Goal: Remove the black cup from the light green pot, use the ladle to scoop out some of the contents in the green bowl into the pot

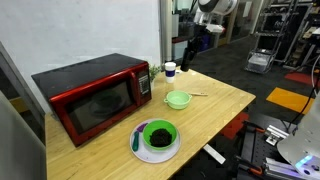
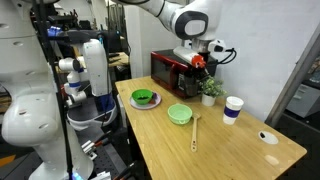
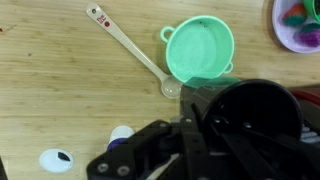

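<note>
The tool (image 2: 198,62) is seen clamped on the black cup (image 3: 262,105), which fills the lower right of the wrist view. The cup is held in the air, well above the table (image 1: 222,108) and clear of everything on it.

The pot (image 3: 200,50) is shown empty in the wrist view. In both exterior views it stands near the middle of the table. The ladle (image 3: 130,48) lies flat on the wood, with its scoop end just beside the pot's rim and its handle angled away. Whether scoop and rim touch cannot be told.

The bowl (image 1: 158,133), with dark contents, is set on a white plate (image 1: 140,150) near a table edge, apart from the pot. Only a cropped corner of it is caught at the top right of the wrist view.

A red microwave (image 1: 95,95) is placed on the table, with a small plant (image 2: 210,88) beside it. A white cup (image 2: 233,108) with a dark blue band stands upright near the plant. A small white disc (image 2: 268,137) with a dark spot lies toward the end of the table.
</note>
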You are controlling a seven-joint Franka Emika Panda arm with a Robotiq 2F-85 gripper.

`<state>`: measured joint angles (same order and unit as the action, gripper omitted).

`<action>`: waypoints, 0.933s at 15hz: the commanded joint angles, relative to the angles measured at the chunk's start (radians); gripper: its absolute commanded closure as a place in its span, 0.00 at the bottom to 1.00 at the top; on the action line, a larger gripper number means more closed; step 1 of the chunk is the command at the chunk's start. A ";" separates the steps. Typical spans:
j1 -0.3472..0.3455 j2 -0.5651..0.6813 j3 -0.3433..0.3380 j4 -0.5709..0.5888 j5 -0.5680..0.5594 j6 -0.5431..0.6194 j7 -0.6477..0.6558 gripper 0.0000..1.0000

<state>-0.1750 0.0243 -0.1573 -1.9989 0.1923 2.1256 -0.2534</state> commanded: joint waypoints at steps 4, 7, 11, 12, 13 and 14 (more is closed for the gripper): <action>-0.079 0.057 -0.094 0.189 0.181 -0.143 0.013 0.98; -0.109 0.124 -0.119 0.286 0.235 -0.185 0.059 0.98; -0.162 0.264 -0.122 0.441 0.298 -0.236 0.147 0.98; -0.176 0.304 -0.118 0.481 0.306 -0.247 0.176 0.98; -0.189 0.344 -0.113 0.519 0.311 -0.257 0.203 0.98; -0.199 0.382 -0.108 0.555 0.309 -0.266 0.236 0.98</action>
<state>-0.3293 0.2753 -0.2827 -1.5981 0.4755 1.9255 -0.0910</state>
